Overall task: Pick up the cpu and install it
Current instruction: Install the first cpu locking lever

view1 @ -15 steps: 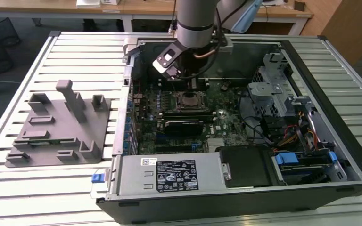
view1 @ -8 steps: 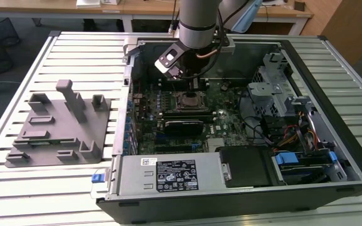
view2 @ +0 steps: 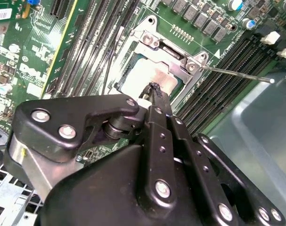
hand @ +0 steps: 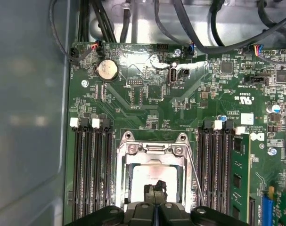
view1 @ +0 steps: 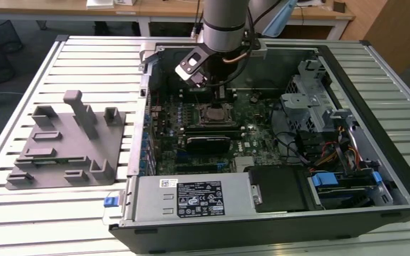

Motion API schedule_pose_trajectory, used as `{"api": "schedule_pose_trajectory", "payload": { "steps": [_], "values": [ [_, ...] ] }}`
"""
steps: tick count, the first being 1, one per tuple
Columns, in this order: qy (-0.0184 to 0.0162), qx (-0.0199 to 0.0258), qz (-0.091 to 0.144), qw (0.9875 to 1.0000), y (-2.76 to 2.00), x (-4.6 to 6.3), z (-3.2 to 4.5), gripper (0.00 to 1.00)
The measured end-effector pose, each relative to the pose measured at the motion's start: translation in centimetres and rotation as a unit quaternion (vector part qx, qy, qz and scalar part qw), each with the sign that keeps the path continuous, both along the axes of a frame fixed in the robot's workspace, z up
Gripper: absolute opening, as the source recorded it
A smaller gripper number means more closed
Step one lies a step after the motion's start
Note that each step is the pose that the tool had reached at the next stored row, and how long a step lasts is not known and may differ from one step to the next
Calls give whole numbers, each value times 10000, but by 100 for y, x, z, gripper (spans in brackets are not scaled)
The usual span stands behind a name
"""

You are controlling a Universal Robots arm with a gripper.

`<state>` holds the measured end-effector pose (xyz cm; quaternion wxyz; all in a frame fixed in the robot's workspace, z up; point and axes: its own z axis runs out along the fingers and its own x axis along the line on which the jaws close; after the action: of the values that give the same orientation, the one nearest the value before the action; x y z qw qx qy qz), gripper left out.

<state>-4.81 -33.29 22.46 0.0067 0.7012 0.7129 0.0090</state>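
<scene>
A ribbed grey metal table (view1: 70, 58) held a big open black case (view1: 262, 234). Inside lay a flat green board (hand: 147, 80). The black claw (hand: 155, 189) hung over its square steel socket (hand: 154, 149), fingers pinched shut. The shiny square cpu (hand: 145, 175) sat flat in that socket, under the fingertips.

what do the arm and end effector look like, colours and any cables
The arm is a silver-grey cylinder with a dark band; a black box with a pale face and a coppery cable sit at its wrist. The end effector is matt black: flat hinged links with round silver screws, narrowing to slim tips.
</scene>
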Motion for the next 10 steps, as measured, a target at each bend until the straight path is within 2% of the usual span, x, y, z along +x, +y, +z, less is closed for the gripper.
{"api": "schedule_pose_trajectory", "payload": {
  "steps": [6, 10],
  "values": [
    [0, 0, 0, 10000, 0, 1, 121, 11],
    [-1, 0, 0, 10000, 0, 1, 253, 11]
  ]
}}
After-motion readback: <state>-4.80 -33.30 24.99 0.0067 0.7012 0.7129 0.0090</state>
